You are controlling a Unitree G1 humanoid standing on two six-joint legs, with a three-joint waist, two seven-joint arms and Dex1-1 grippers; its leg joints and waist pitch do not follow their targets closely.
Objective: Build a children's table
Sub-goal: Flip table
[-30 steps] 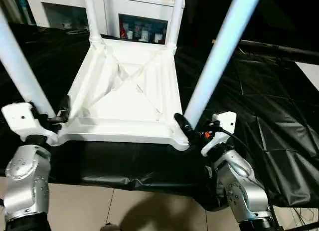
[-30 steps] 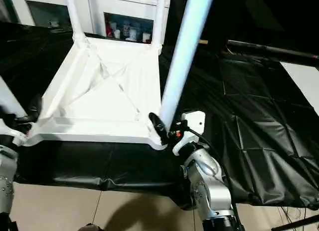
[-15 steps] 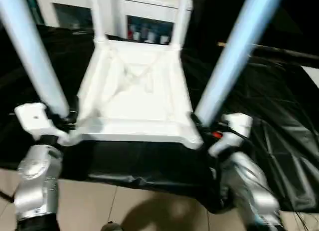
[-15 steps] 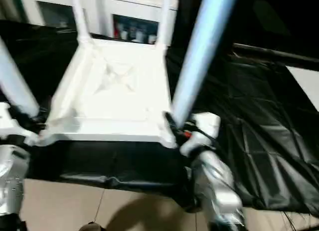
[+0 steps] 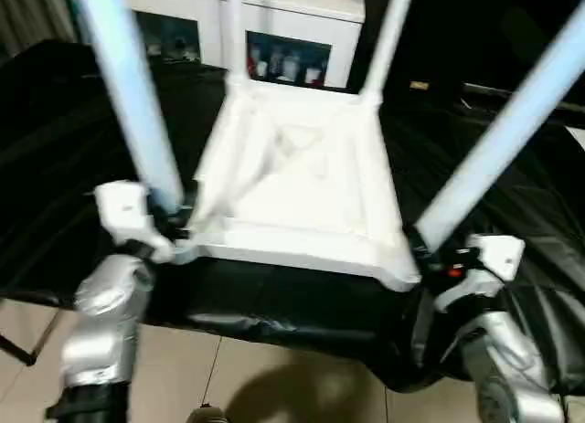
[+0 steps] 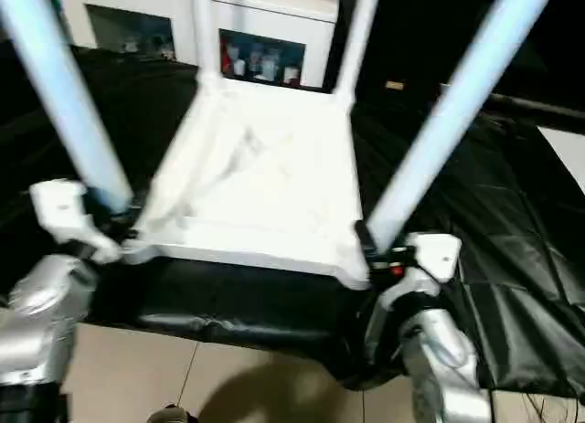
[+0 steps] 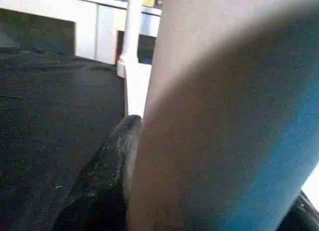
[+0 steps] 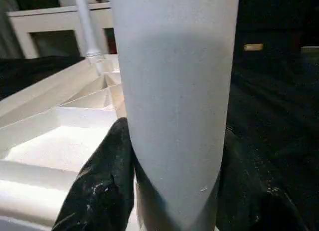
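The children's table lies upside down on the black drape, its ribbed underside [image 5: 302,181] facing up and four white legs rising from the corner sockets. My left gripper [image 5: 174,224] is shut on the near-left leg [image 5: 128,85] just above its socket; a black finger [image 7: 107,176] presses against the leg [image 7: 224,116]. The base of the near-right leg [image 5: 498,149] is held by my right gripper [image 5: 425,259], shut, with a black finger [image 8: 104,186] on each side of the tube [image 8: 174,91]. The two far legs [image 5: 235,30] [image 5: 388,35] stand free.
The black-draped work table [image 5: 73,149] carries the small table close to its front edge, with tiled floor [image 5: 274,386] below. A white cabinet with glass doors [image 5: 274,53] stands behind. Creased drape spreads to the right [image 6: 512,259].
My arms have moved the table to the right across the drape, so the table and both arms now sit further right in view. Both grippers keep their hold on the near legs.
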